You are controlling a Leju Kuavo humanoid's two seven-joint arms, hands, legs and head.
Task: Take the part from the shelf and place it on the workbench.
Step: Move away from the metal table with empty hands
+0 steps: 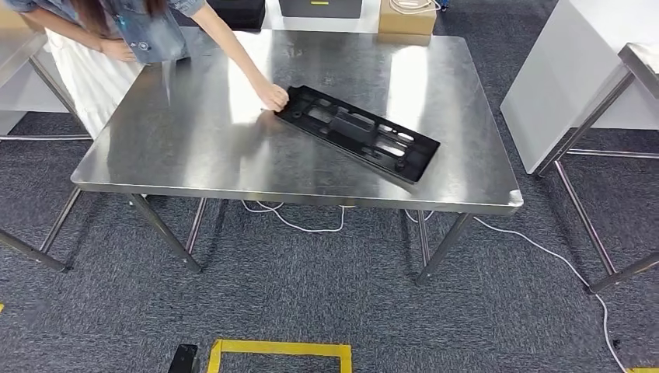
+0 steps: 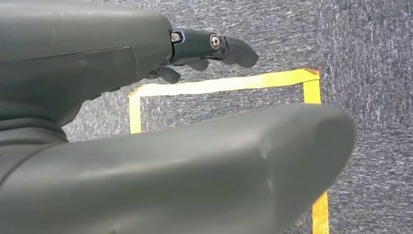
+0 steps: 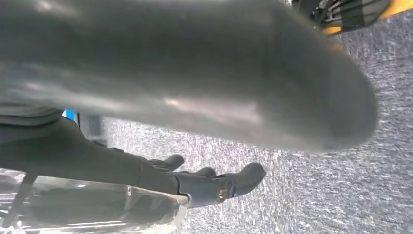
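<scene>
The part (image 1: 357, 133) is a long flat black plastic frame lying at a slant on the steel workbench (image 1: 194, 155), right of its middle. A person's hand (image 1: 272, 96) touches the part's far left end. My left hand (image 2: 146, 122) hangs over grey carpet, fingers stretched out and apart, holding nothing. My right hand (image 3: 195, 146) also hangs low with its fingers extended and nothing in it, above carpet beside a shiny steel surface (image 3: 97, 214).
A person (image 1: 140, 31) leans over the bench's far left corner. A second steel table (image 1: 622, 85) with a white panel stands to the right. White cable (image 1: 544, 252) trails on the carpet under the bench. Yellow tape (image 1: 280, 350) marks a square on the floor.
</scene>
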